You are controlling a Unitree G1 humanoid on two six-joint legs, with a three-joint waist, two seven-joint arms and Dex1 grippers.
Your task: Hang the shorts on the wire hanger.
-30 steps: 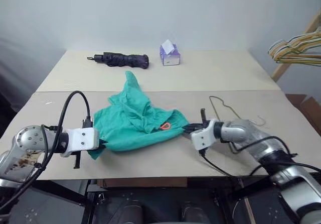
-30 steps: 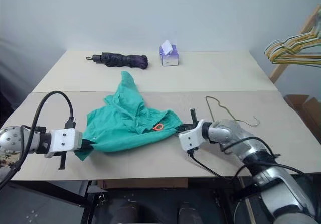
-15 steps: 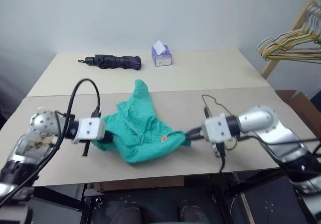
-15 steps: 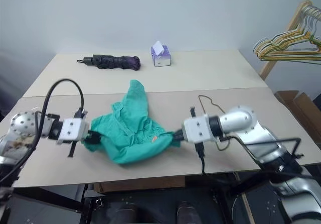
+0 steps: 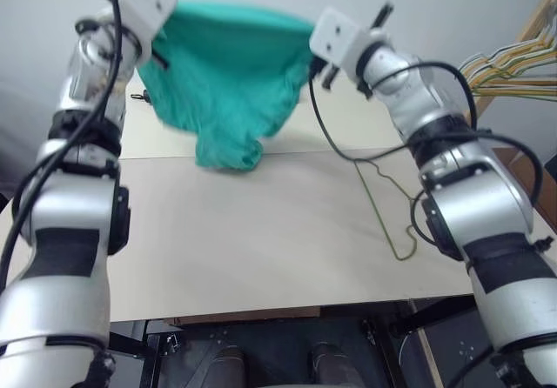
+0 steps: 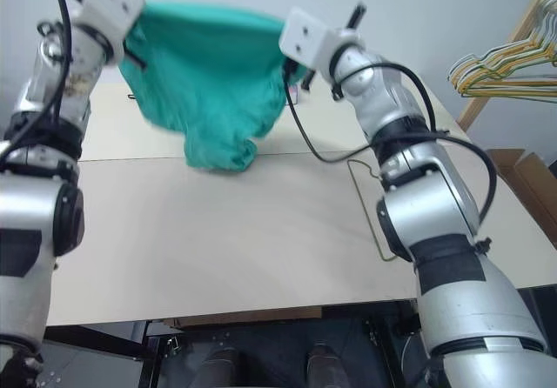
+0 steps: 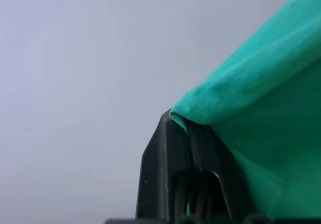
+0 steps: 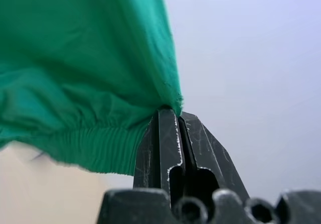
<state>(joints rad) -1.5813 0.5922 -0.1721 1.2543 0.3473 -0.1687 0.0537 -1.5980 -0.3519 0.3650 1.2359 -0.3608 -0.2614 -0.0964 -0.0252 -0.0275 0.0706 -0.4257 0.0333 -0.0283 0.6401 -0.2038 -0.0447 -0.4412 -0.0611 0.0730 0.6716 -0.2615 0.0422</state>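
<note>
A: Your left hand is clamped shut on 1 edge of the shorts, held high above the bench. The cloth sags between your 2 hands, its lowest fold dangling just over the surface.

B: And the right hand?

A: Also pinched shut, on the ribbed waistband. The wire hanger lies flat on the bench, below and near your right hand.

B: What worries you?

A: Both hands are busy, so nothing can steady the hanger. If you let go with 1 hand, the shorts may bunch up; a thin pinch could also slip if you stretch the cloth.
</note>
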